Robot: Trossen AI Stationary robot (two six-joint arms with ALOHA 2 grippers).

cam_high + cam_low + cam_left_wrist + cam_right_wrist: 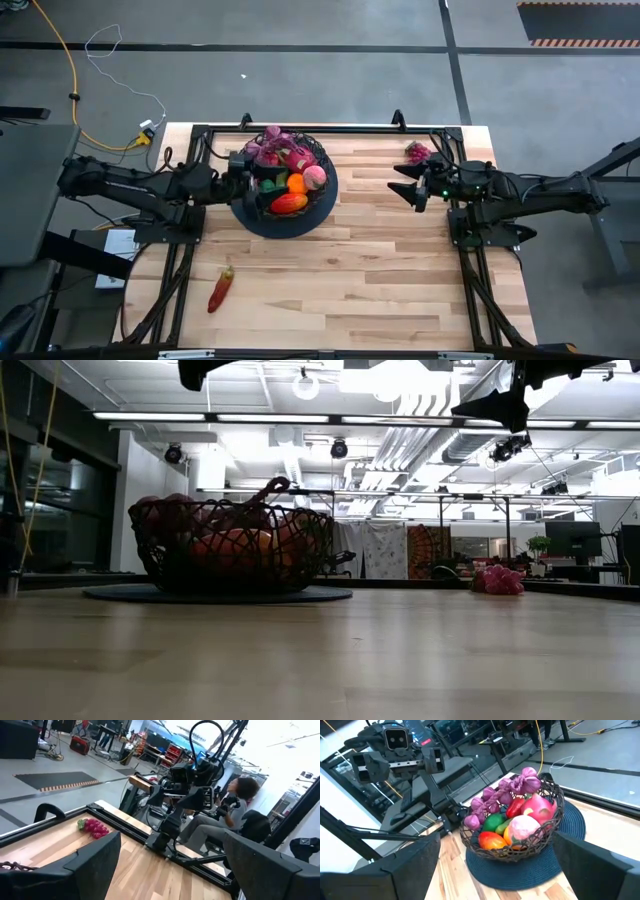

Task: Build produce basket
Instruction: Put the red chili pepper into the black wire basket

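The black wire basket [290, 212] stands on a dark round mat [325, 212] at the table's far middle. It holds a braided string of purple onions [512, 787], a green fruit [492, 822], an orange, red and pink fruits [522, 829] and a red-orange mango [491, 841]. A pink-red grape bunch [417, 152] lies on the table near the far right corner. A red pepper-like piece [220, 289] lies near the left near edge. My left gripper [250, 176] hovers open over the basket's left rim. My right gripper [398, 181] hangs open to the right of the basket, just near of the pink bunch.
Bare wood runs between the basket and my right gripper and across the table's near half. A black frame rail [330, 129] runs along the far edge. A seated person [220, 820] shows beyond the table's right side in the left wrist view.
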